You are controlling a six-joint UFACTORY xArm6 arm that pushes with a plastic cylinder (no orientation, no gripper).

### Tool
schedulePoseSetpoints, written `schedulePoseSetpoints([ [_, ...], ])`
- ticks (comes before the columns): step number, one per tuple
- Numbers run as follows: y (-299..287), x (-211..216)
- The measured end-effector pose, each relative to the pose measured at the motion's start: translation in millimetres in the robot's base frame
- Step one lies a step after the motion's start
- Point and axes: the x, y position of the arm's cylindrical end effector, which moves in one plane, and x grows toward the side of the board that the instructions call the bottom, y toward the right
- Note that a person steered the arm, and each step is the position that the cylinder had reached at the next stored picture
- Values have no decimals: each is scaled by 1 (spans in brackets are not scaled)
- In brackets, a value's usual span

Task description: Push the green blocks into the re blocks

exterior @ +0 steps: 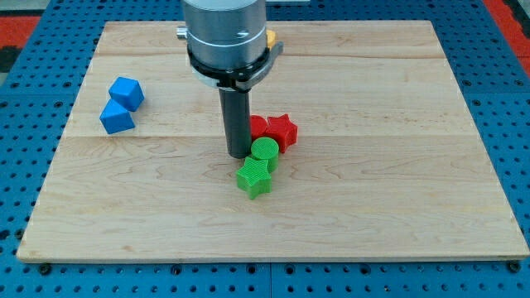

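Wooden desk (397, 199) nearest | dark rod, no end effector, my tip (239, 155) touching green cylinder block (265, 151); holds nothing | green star block (253, 178) below it | red star block (281, 131), second red block (258, 127) behind cylinder | two blue blocks (121, 104) left

My tip (239, 155) rests on the bench (397, 182), touching the left side of the green cylinder (265, 151). The green star block (253, 178) sits just below it. Two red blocks (277, 130) touch the cylinder's top. Two blue blocks (121, 103) lie close together at the view's left.
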Motion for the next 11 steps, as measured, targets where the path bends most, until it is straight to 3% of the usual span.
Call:
schedulePoseSetpoints([
  [1, -63, 3],
  [2, -22, 40],
  [3, -58, 72],
  [4, -57, 96],
  [5, -19, 102],
  [9, 51, 64],
  [10, 133, 49],
  [11, 169, -67],
])
